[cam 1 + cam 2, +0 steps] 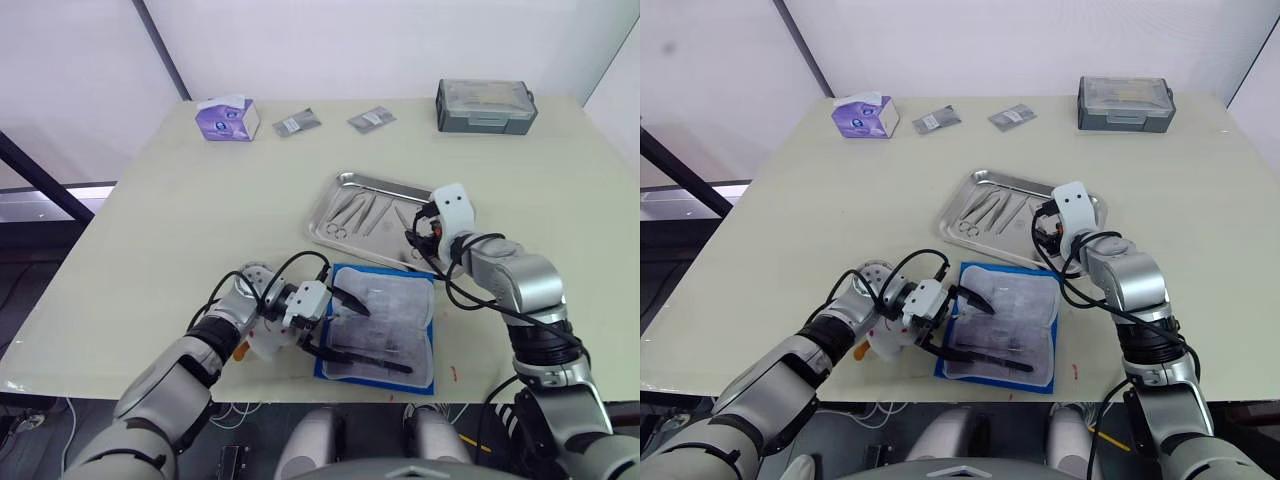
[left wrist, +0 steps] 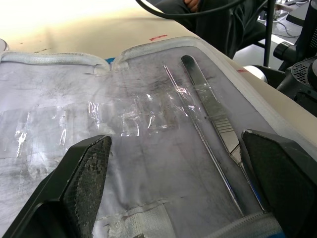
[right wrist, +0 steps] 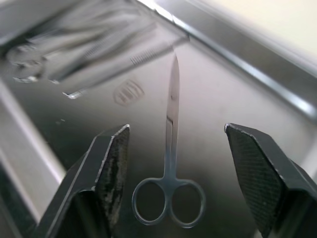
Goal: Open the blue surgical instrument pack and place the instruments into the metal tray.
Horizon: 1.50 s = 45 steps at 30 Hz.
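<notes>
The blue surgical instrument pack (image 1: 425,345) lies open near the table's front edge, its pale lining (image 2: 148,163) facing up. On the lining rest a flat scalpel handle (image 2: 213,114) and a thin probe (image 2: 198,134). My left gripper (image 1: 360,335) is open low over the pack, its fingers (image 2: 89,173) apart on either side of these tools. The metal tray (image 1: 345,185) sits just beyond the pack and holds several instruments (image 1: 360,212). My right gripper (image 1: 418,240) hangs open over the tray's near right corner. Small scissors (image 3: 170,163) lie flat on the tray floor between its fingers (image 3: 111,163).
A purple tissue box (image 1: 228,118) stands at the far left of the table. Two small foil packets (image 1: 297,123) (image 1: 371,119) lie at the back middle, and a grey lidded box (image 1: 485,105) sits at the far right. The pack nearly reaches the front table edge.
</notes>
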{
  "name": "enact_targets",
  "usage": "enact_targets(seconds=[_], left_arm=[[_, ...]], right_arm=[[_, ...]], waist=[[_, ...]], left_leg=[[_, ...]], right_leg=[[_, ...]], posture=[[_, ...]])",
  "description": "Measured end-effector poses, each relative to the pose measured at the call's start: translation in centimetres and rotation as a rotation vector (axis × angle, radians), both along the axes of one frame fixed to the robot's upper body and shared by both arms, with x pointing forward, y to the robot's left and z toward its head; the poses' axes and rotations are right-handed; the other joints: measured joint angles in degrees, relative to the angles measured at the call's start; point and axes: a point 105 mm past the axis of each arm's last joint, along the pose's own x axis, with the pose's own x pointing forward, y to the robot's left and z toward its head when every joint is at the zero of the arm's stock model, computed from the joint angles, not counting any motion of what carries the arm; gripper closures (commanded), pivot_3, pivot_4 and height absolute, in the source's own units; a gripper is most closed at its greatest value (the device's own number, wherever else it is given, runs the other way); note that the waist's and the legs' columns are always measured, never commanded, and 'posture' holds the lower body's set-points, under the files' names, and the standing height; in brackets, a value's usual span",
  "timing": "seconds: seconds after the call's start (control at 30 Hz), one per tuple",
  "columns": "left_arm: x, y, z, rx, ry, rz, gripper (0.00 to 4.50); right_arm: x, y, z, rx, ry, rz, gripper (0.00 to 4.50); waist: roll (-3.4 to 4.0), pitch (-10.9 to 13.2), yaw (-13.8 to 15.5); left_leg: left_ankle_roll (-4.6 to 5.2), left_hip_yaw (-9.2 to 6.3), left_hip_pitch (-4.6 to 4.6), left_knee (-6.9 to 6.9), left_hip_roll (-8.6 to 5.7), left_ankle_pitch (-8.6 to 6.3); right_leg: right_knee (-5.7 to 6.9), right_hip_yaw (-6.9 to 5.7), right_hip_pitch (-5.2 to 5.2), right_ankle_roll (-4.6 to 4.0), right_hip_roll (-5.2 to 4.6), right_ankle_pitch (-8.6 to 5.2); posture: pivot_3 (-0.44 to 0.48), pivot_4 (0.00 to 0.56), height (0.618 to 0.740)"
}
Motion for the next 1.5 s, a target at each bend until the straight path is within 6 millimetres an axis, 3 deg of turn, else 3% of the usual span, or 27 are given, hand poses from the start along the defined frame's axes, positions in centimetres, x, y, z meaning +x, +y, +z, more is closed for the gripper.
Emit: enact_targets(seconds=[0.03, 0.17, 0.27, 0.47, 0.57, 0.7, 0.97, 1.1, 1.5], left_arm=[[-0.1, 0.0, 0.0, -0.001, 0.001, -0.002, 0.0], [0.0, 0.1, 0.0, 0.003, 0.0, 0.0, 0.0], [0.0, 0.1, 0.0, 0.004, -0.002, -0.001, 0.0], [0.1, 0.2, 0.0, 0.009, 0.0, 0.005, 0.0], [0.1, 0.1, 0.0, 0.008, 0.0, 0.003, 0.0], [0.1, 0.2, 0.0, 0.008, -0.001, 0.004, 0.0], [0.1, 0.2, 0.0, 0.01, -0.002, 0.002, 0.0], [0.1, 0.2, 0.0, 0.01, -0.002, 0.002, 0.0], [0.1, 0.2, 0.0, 0.01, -0.002, 0.002, 0.0]], right_arm=[[-1.8, 0.1, 0.3, -0.001, -0.029, 0.114, 1.21], [-4.8, 0.8, -0.4, 0.033, -0.028, 0.295, 1.21], [-8.8, 1.1, -2.4, 0.074, 0.013, 0.468, 1.21], [-11.8, 1.7, -4.0, 0.073, 0.011, 0.643, 1.21], [-12.2, 1.8, -4.6, 0.041, 0.012, 0.688, 1.21], [-13.1, 1.8, -6.9, -0.008, 0.051, 0.744, 1.21], [-13.1, 1.8, -8.1, -0.052, 0.028, 0.78, 1.21], [-13.0, 1.7, -8.2, -0.059, 0.019, 0.783, 2.98], [-13.1, 1.7, -8.3, -0.085, -0.011, 0.803, 2.98]], waist=[[-0.01, 0.0, 0.0], [-0.06, 0.0, -0.4], [-0.2, 0.1, -0.4], [-0.46, 0.3, -0.5], [-0.48, 0.3, -0.4], [-0.53, 0.3, -0.4], [-0.56, 0.4, -0.3], [-0.57, 0.4, -0.3], [-0.57, 0.4, -0.3]], left_leg=[[0.0, -0.09, 0.0, -0.01, -0.05, 0.0], [0.0, -0.15, 0.03, -0.02, -0.11, 0.0], [0.0, -0.25, 0.06, -0.01, -0.13, 0.0], [0.0, -0.28, 0.21, 0.01, -0.13, 0.0], [0.0, -0.28, 0.2, 0.01, -0.13, 0.0], [0.0, -0.3, 0.2, 0.0, -0.13, 0.0], [0.0, -0.31, 0.21, 0.0, -0.13, 0.0], [0.0, -0.31, 0.22, 0.0, -0.13, 0.0], [0.0, -0.31, 0.22, 0.0, -0.13, 0.0]], right_leg=[[-0.05, 0.04, 0.02, 0.05, 0.0, -0.04], [-0.03, 0.05, 0.09, 0.07, -0.02, -0.05], [-0.06, -0.04, 0.26, 0.07, -0.06, -0.06], [-0.05, -0.05, 0.32, 0.08, -0.06, -0.07], [-0.06, -0.05, 0.32, 0.08, -0.07, -0.06], [-0.05, -0.07, 0.32, 0.07, -0.06, -0.07], [-0.05, -0.08, 0.33, 0.07, -0.06, -0.07], [-0.05, -0.07, 0.33, 0.07, -0.06, -0.06], [-0.05, -0.07, 0.34, 0.07, -0.06, -0.06]], posture=[[0.0, 0.15, 0.734], [0.0, 0.15, 0.734], [0.0, 0.15, 0.734], [0.0, 0.15, 0.734], [0.0, 0.15, 0.734], [0.0, 0.15, 0.734], [0.0, 0.15, 0.734], [0.0, 0.15, 0.734], [0.0, 0.15, 0.734]])
